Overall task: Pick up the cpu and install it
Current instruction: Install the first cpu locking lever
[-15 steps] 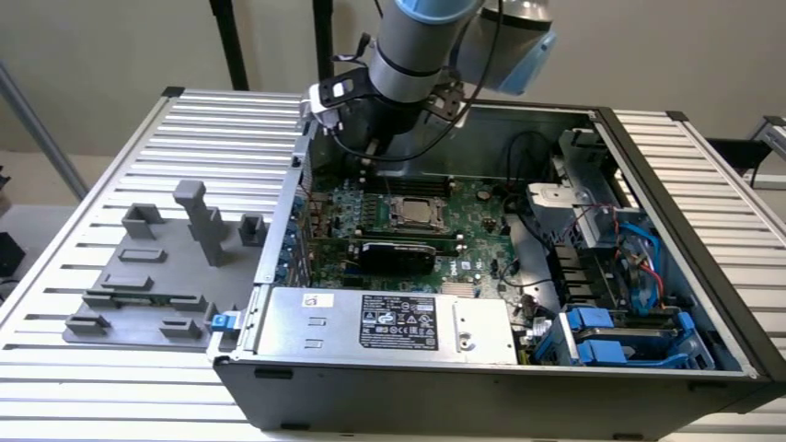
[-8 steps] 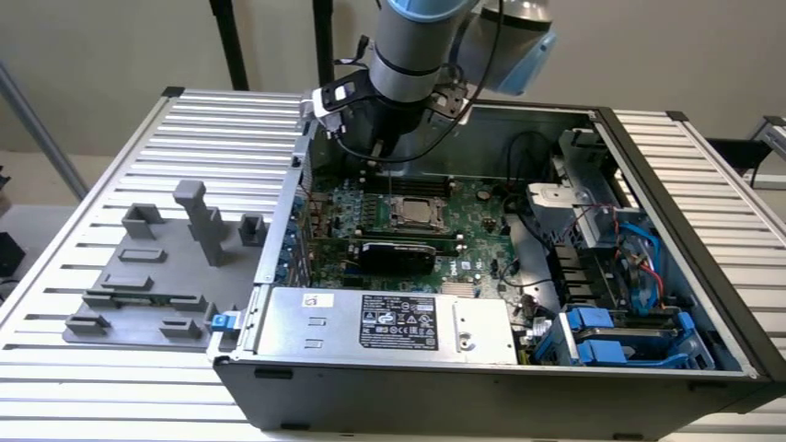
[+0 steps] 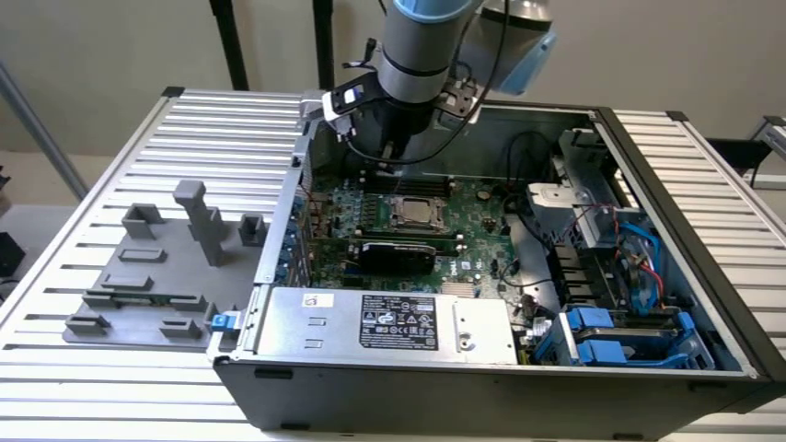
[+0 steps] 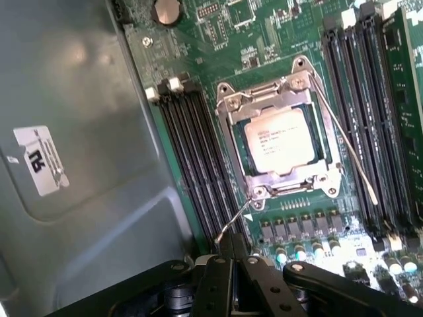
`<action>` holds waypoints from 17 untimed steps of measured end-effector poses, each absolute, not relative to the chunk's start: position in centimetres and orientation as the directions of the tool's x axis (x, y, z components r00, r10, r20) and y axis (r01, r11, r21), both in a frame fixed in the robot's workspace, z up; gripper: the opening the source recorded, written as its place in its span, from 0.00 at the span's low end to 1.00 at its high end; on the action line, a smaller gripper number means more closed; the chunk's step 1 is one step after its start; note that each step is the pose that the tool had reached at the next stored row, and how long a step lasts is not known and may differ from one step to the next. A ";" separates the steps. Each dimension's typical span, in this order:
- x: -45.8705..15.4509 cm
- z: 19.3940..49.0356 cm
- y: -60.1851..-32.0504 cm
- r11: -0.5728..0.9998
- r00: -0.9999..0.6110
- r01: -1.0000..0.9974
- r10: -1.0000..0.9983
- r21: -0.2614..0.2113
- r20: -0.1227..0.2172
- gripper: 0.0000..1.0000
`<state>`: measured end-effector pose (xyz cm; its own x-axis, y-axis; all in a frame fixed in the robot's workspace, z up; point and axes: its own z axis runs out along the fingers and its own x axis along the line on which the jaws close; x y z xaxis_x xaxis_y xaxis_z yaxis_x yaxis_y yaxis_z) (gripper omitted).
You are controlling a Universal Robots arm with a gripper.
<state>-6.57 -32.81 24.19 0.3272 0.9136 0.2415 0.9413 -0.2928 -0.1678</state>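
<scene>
The cpu [image 4: 281, 140], a small square chip with a pale silver top, lies flat inside the motherboard socket [image 4: 264, 99], with the socket's metal frame around it. Two thin wire levers [image 4: 344, 145] stand beside the socket. In the exterior view the cpu [image 3: 415, 210] sits in the middle of the green board inside the open computer case. My gripper [image 4: 232, 254] hangs above the board, a short way off the socket's corner, shut, with nothing between its black fingers. From outside, the gripper [image 3: 393, 152] is seen over the back of the case.
Black memory slots [image 4: 198, 158] flank the socket on both sides. A grey power supply box [image 3: 381, 322] fills the case's front. Cables and blue drive bays [image 3: 614, 331] crowd the exterior view's right. A grey fixture [image 3: 160, 267] stands on the ribbed table at the left.
</scene>
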 end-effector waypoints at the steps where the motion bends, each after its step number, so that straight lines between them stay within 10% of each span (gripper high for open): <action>1: -6.3 24.2 -32.8 -0.293 0.328 0.941 0.913 -0.168 0.241 0.11; 17: -5.8 22.6 -32.5 -0.303 0.332 0.940 0.920 -0.157 0.210 0.11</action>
